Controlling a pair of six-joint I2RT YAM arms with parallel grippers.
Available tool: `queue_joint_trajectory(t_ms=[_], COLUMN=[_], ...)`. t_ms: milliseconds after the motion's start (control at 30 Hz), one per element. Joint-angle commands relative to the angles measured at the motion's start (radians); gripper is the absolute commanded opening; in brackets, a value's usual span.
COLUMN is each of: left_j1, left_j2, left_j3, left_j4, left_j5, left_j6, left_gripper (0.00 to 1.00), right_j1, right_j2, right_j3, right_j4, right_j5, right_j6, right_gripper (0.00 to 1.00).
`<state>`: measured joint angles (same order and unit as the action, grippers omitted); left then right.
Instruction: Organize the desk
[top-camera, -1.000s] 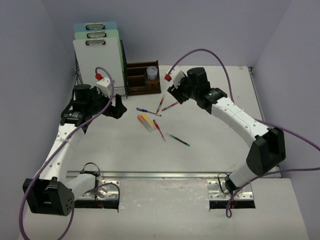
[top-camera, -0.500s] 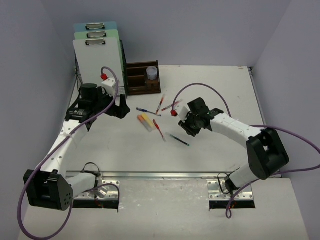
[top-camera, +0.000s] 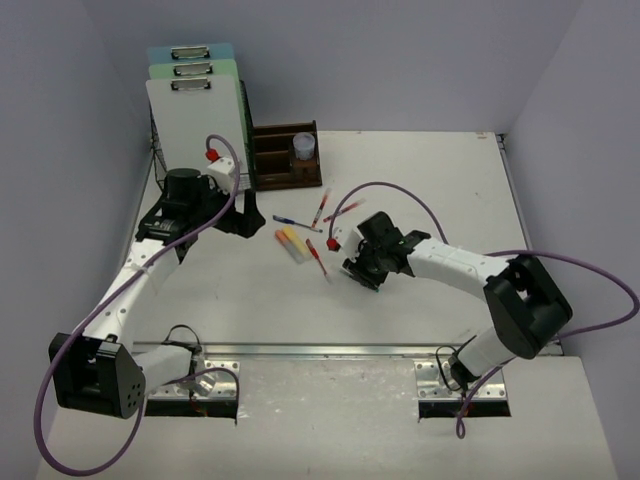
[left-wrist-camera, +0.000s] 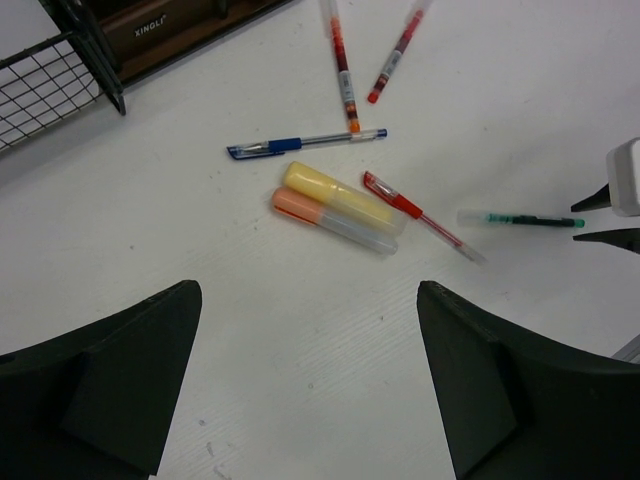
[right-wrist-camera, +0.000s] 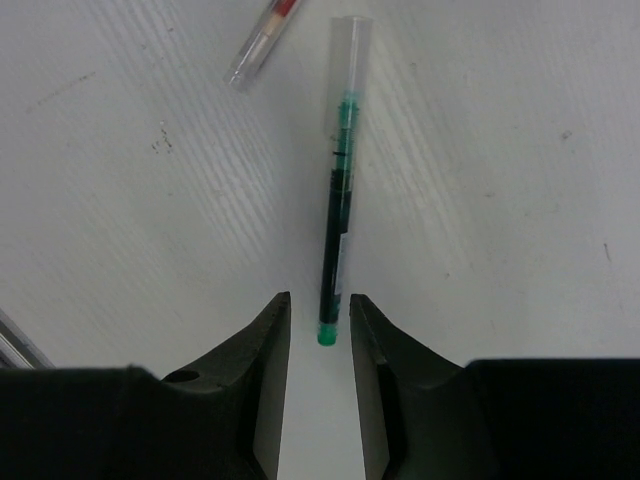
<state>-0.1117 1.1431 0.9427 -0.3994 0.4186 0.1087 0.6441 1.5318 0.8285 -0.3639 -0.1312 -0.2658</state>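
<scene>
The left claw (left-wrist-camera: 305, 292) hovers with its fingers spread wide and nothing between them, over the white counter (top-camera: 430, 180), which fills the space between the lavender walls with its metal rail (top-camera: 320, 350) along the 6 o'clock edge. In the left wrist view, a black wire rack (left-wrist-camera: 45, 85) sits at 10 o'clock. Toward 12 lie a blue pen (left-wrist-camera: 300, 143), a yellow highlighter (left-wrist-camera: 335, 195) touching an orange highlighter (left-wrist-camera: 320, 215), and three red pens (left-wrist-camera: 340, 65). At 3 o'clock lies a green pen (right-wrist-camera: 338, 220). The right claw (right-wrist-camera: 320, 310) straddles its tip, fingers narrowly parted and not touching it.
</scene>
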Motion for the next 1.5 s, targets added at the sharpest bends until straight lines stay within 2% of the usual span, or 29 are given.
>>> queue_joint_trajectory(t_ms=[0,233,267,400,567,667,833,900,1033,1067,1233,1467], left_j1=[-0.013,-0.017,-0.018,-0.019,-0.019,-0.019,-0.024,-0.025,-0.026,-0.026,-0.026,-0.026], left_j2=[-0.006,-0.008,-0.009,-0.013,-0.009,-0.006,-0.009,-0.009,-0.009,-0.011,-0.018,-0.022], left_j3=[-0.013,-0.021,-0.022,-0.034,-0.041,-0.041,-0.042,-0.04,-0.039,-0.038,-0.035,-0.028], left_j4=[0.053,0.063,0.063,0.073,0.088,0.09,0.091,0.092,0.091,0.091,0.087,0.088], left_j5=[-0.004,0.003,0.003,0.003,0.024,0.029,0.037,0.039,0.04,0.04,0.036,0.02], left_j6=[-0.027,-0.036,-0.034,-0.032,-0.037,-0.037,-0.04,-0.04,-0.041,-0.041,-0.037,-0.024], left_gripper=[0.88,0.88,0.88,0.89,0.89,0.89,0.89,0.89,0.89,0.89,0.89,0.9], right_j1=[0.04,0.048,0.049,0.053,0.054,0.055,0.054,0.054,0.034,0.023,-0.049,-0.075], right_j2=[0.043,0.145,0.153,0.174,0.119,0.064,-0.026,-0.037,-0.039,-0.029,0.063,0.138], right_j3=[-0.031,-0.046,-0.049,-0.079,-0.083,-0.065,0.024,0.043,0.033,0.034,0.059,0.066], right_j4=[0.062,0.134,0.142,0.17,0.149,0.106,0.023,0.002,0.026,0.026,0.0,0.008], right_j5=[0.021,0.106,0.108,0.119,0.084,0.053,0.019,0.023,0.055,0.055,0.035,0.026], right_j6=[0.035,0.01,0.008,-0.015,-0.016,-0.016,-0.025,-0.042,-0.101,-0.11,-0.147,-0.176], right_gripper=[0.31,0.25,0.22,0.02,0.0,0.05,0.18,0.31,0.66,0.7,0.7,0.61])
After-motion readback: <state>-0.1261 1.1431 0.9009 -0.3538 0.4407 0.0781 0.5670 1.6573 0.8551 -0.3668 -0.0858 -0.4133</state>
